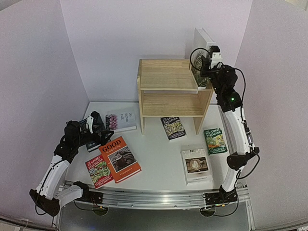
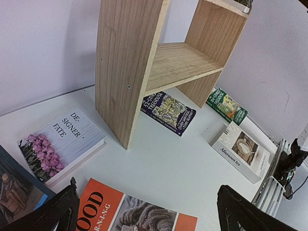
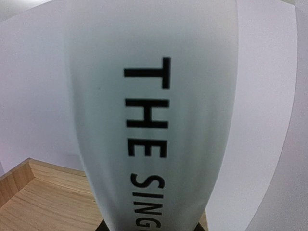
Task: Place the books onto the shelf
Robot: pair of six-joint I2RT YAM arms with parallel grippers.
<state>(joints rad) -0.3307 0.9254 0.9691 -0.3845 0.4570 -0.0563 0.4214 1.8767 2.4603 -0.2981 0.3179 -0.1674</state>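
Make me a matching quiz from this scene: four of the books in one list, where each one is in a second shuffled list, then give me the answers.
Books:
1. white Singularity book
2. orange GOOD book
3. Afternoon tea book
4. dark Treehouse book

Places:
A. flat on the table, just in front of the shelf, between its side panels
B. flat, front right, near the green Treehouse book
C. upright in the right pincer, over the shelf's top right corner
D. flat, front left, beside the red Treehouse book

Pairs: 1-C, 2-D, 3-B, 4-A
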